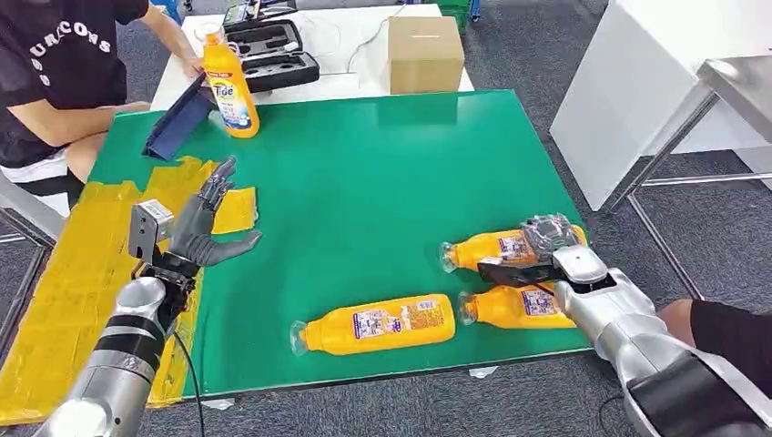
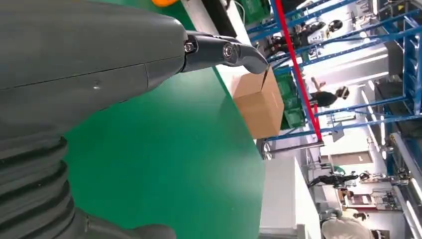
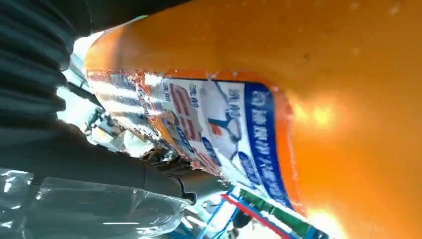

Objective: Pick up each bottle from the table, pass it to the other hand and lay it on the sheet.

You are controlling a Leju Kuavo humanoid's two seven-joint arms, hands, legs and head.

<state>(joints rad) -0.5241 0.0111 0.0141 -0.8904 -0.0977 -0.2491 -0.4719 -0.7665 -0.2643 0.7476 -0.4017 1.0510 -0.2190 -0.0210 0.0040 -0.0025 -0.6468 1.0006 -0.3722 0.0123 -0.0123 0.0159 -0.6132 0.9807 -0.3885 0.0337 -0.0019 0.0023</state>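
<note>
The green surface (image 1: 364,200) carries everything, with a yellow sheet (image 1: 82,273) along its left edge. Three orange bottles lie on their sides near the front edge: a front bottle (image 1: 378,324) alone toward the middle, and two more by the right hand (image 1: 546,241). The right hand is wrapped over the far bottle (image 1: 487,248) and grips it; its fingers cover the bottle's label end, and the near bottle (image 1: 514,307) lies just beside it, partly tucked under the silver wrist. From the right wrist camera the far bottle's (image 3: 308,99) orange side and printed label press right up to the lens, too close to read. A fourth bottle (image 1: 229,84) stands upright at the far left corner, next to a dark blue tablet-like thing (image 1: 177,118). The left hand (image 1: 205,228) hovers above the sheet's edge, well apart from any bottle, fingers spread and holding nothing. A cardboard box (image 1: 424,53) sits beyond the green. A person (image 1: 55,82) sits at the far left, cut off by the frame.
</note>
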